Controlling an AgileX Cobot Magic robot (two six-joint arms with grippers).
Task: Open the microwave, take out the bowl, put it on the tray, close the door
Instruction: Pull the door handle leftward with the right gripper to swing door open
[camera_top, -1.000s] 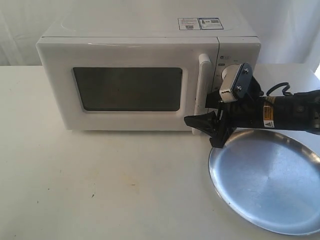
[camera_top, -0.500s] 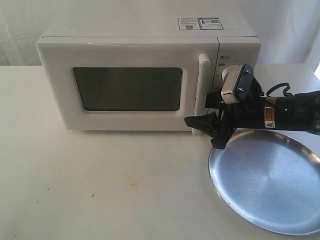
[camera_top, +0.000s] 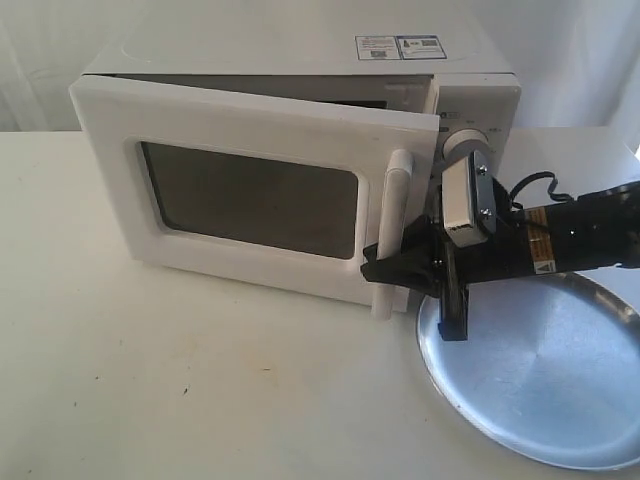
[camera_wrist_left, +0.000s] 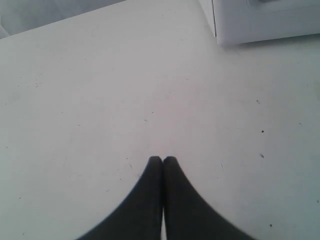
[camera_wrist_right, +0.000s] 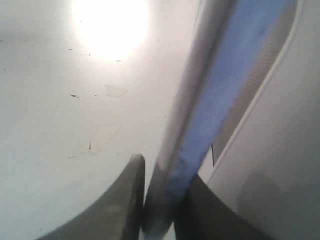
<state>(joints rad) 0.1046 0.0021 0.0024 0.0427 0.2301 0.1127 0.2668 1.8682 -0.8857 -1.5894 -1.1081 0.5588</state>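
Note:
The white microwave (camera_top: 300, 50) stands at the back of the table. Its door (camera_top: 250, 120) is swung partly open, hinged on the left. My right gripper (camera_top: 395, 270) is shut on the lower part of the vertical white bar handle (camera_top: 392, 225). In the right wrist view the handle (camera_wrist_right: 210, 90) runs between the two dark fingers of that gripper (camera_wrist_right: 162, 175). The silver tray (camera_top: 540, 370) lies on the table at the front right, below the right arm. The bowl is hidden behind the door. My left gripper (camera_wrist_left: 162, 160) is shut on nothing, above bare table.
A corner of the microwave (camera_wrist_left: 260, 20) shows in the left wrist view, well away from the left fingers. The white table (camera_top: 200, 380) spreads out in front of the microwave. A black cable (camera_top: 530, 185) loops above the right arm.
The door has swung out from fully closed to partly open. My right gripper has pulled toward the front with the handle between its fingers.

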